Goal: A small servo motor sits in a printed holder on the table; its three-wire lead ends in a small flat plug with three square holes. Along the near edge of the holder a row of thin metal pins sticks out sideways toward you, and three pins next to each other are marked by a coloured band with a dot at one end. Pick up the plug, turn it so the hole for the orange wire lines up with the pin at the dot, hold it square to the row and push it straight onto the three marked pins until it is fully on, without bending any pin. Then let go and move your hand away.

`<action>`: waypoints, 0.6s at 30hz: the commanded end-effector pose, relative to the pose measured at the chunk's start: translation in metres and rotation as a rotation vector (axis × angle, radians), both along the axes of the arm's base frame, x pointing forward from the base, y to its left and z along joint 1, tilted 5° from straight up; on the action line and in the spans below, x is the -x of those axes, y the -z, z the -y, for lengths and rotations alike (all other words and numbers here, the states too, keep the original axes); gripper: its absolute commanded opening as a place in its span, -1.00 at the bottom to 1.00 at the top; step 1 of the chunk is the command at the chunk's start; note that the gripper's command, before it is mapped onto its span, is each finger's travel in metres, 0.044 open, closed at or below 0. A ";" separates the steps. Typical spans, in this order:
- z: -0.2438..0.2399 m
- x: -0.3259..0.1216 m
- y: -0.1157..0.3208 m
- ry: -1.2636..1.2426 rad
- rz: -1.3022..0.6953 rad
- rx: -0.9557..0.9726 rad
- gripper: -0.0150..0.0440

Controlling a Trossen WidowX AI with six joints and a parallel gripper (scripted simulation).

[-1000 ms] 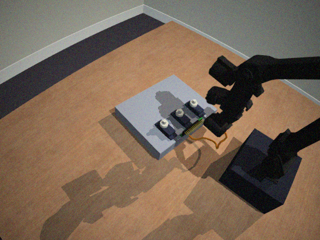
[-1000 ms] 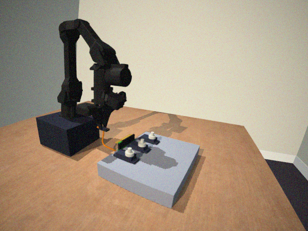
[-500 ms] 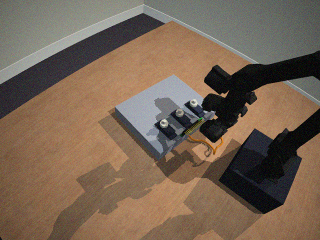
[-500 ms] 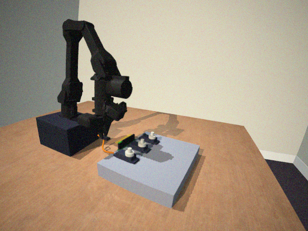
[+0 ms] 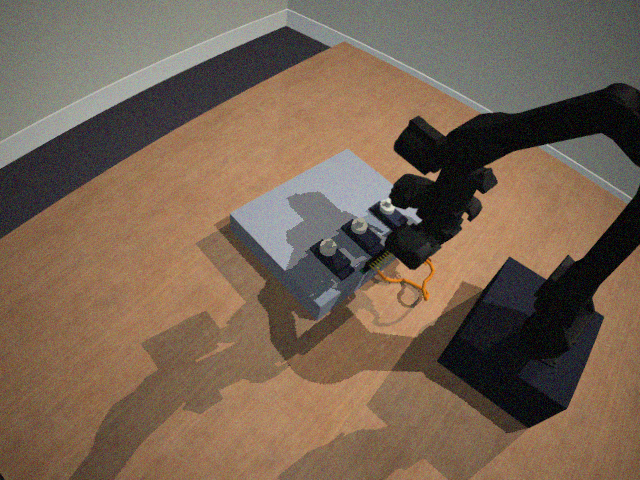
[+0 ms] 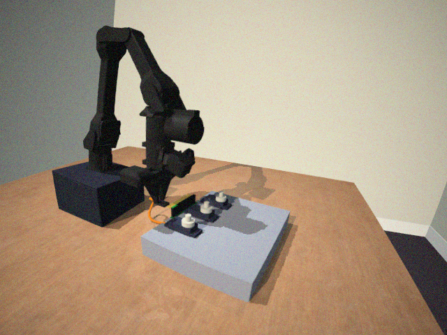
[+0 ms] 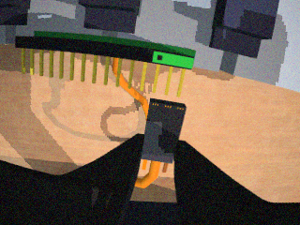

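Observation:
In the wrist view, my gripper (image 7: 159,144) (image 6: 161,203) is shut on the dark plug (image 7: 165,123), with its hole end facing the pin row (image 7: 83,67). The plug lies just short of the pin tips, in front of the three pins at the green band (image 7: 177,60), and looks about parallel to them; the height match cannot be told. The band's dot (image 7: 159,57) is at its left end. At the plug's rear an orange wire shows left and a brownish one right. The orange lead (image 5: 424,289) (image 6: 150,212) (image 7: 123,81) loops left. The top view hides the fingertips.
The pale holder (image 5: 268,206) (image 6: 216,266) carries three dark servos with white hubs, one hub (image 5: 328,246) (image 6: 188,220) nearest its end. The servos stand right behind the pin row. The dark arm base (image 5: 465,356) (image 6: 77,202) stands on the near side.

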State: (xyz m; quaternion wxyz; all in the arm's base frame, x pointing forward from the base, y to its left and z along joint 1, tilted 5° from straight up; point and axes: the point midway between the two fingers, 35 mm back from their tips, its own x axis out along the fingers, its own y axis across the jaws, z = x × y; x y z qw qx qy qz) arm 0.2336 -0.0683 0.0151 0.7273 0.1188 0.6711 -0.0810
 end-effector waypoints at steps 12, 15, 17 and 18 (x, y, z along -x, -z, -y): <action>0.002 -0.008 -0.001 0.002 0.002 0.003 -0.49; 0.003 -0.010 -0.001 0.002 0.002 0.003 -0.49; 0.003 -0.011 -0.001 0.002 0.002 0.003 -0.49; 0.004 -0.012 -0.001 0.002 0.002 0.003 -0.49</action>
